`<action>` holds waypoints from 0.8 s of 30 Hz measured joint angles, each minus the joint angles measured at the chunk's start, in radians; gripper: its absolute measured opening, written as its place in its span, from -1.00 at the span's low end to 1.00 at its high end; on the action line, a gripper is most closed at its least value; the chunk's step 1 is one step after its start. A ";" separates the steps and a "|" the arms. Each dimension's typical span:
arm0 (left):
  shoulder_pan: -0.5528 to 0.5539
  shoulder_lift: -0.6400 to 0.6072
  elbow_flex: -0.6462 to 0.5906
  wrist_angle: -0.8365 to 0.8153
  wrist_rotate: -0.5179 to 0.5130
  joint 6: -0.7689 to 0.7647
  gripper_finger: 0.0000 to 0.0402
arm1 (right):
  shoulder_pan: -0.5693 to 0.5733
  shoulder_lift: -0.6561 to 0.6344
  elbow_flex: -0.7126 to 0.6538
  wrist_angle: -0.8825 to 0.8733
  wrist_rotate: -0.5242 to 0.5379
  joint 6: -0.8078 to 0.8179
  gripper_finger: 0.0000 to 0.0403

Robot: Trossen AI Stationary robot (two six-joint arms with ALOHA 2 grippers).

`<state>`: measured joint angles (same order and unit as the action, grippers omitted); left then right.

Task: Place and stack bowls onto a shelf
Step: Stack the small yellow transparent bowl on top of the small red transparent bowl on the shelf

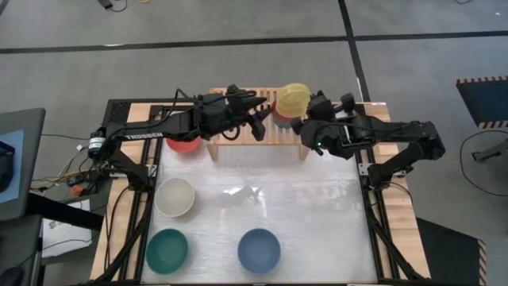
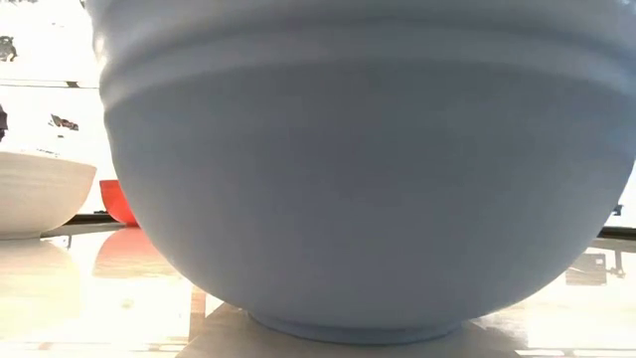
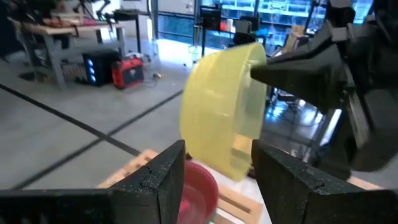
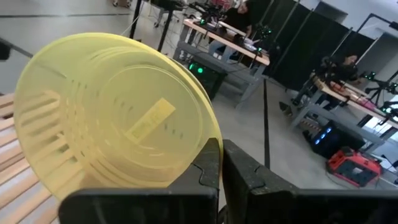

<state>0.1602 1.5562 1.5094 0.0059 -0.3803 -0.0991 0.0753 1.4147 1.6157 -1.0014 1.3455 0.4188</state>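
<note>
Right gripper held the yellow bowl tilted on edge above the shelf's right end.

Its fingers were pinched on the bowl's rim. The left gripper hovered over mid-shelf with fingers spread apart, holding nothing. A magenta bowl sat on the slats below the yellow one. The red bowl lay beside the shelf's left end; the cream bowl, dark green bowl and blue bowl sat on the table.

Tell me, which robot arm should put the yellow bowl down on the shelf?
Right. The right tool is already shut on the yellow bowl's rim, holding it tilted above the shelf, over a magenta bowl. The left tool is open and holds nothing, so it would probably have to take the bowl over first.
</note>
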 joint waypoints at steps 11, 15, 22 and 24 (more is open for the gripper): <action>0.003 0.000 0.000 0.035 0.005 0.122 -0.39 | -0.065 0.000 0.000 0.074 -0.157 -0.006 -0.87; 0.003 0.000 0.000 0.049 -0.002 0.155 -0.43 | -0.110 0.000 0.000 0.085 -0.235 -0.006 -0.87; 0.005 0.052 0.008 0.058 -0.104 0.186 -0.29 | -0.122 0.000 0.000 0.135 -0.249 -0.070 -0.87; 0.010 0.077 0.034 0.036 -0.118 0.188 -0.22 | -0.122 0.000 -0.001 0.145 -0.249 -0.093 -0.87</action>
<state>0.1699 1.6330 1.5430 0.0415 -0.4979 0.0893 -0.0463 1.4147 1.6150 -0.8564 1.0963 0.3262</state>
